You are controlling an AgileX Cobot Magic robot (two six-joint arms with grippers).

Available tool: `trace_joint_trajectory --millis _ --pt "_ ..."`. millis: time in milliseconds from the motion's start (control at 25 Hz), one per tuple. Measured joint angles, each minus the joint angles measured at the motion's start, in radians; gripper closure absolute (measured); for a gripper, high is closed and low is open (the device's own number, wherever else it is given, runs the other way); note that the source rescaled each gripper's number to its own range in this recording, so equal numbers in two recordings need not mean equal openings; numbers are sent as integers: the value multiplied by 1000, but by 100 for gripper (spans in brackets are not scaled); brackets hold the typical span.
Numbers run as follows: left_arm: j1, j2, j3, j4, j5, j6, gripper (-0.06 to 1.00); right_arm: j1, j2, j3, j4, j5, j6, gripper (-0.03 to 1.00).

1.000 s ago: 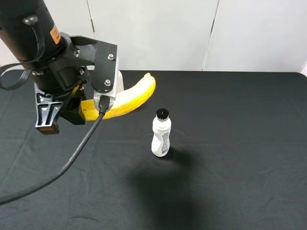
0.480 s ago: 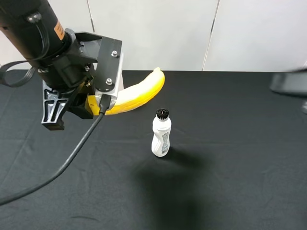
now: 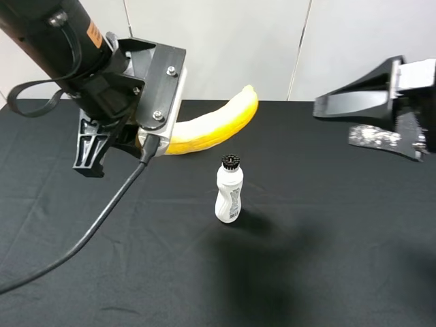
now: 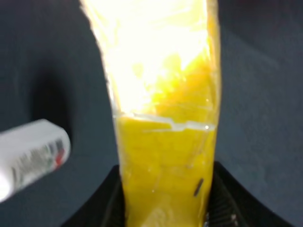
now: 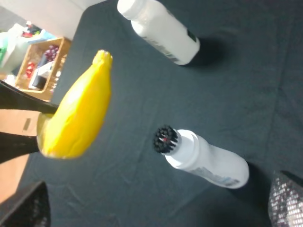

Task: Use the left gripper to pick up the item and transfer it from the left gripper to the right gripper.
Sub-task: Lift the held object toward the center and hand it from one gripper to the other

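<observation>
Banana [image 3: 214, 126] aloft over far-left of table [image 3: 340, 238], one end clamped in left gripper [image 4: 165, 213], free tip pointing right; right gripper [image 3: 361, 119] at far right, jaws wide apart, well apart from fruit; we judge the handover approach to be the step in hand; we'd bring open jaws around free half, clear of black-capped bottle [image 3: 229, 191] below, close firmly before left lets go; left fingertips hidden behind wrist mount in high view; grip depth unclear.

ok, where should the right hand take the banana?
Best the free half of the banana near its tip, from the right, jaws across its width. The left hand clamps the other end, and the tip points toward the open right hand, clear of the black-capped bottle.
</observation>
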Motion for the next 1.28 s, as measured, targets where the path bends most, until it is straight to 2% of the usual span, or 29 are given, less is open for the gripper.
trace_joint_trajectory --millis 200,360,720,1040,1280 --pt "0 33 0 -59 -54 45 94 0 114 -1 166 11 -164 -3" --pt "0 66 0 -100 -88 66 94 3 185 -2 245 16 -254 -3" --pt "0 118 0 -175 -108 114 94 3 309 -2 323 16 -368 -3" --pt "0 118 0 -186 -144 139 94 7 396 -10 412 44 -442 -3" --pt "0 118 0 -186 -153 139 94 112 419 -78 427 29 -449 -3"
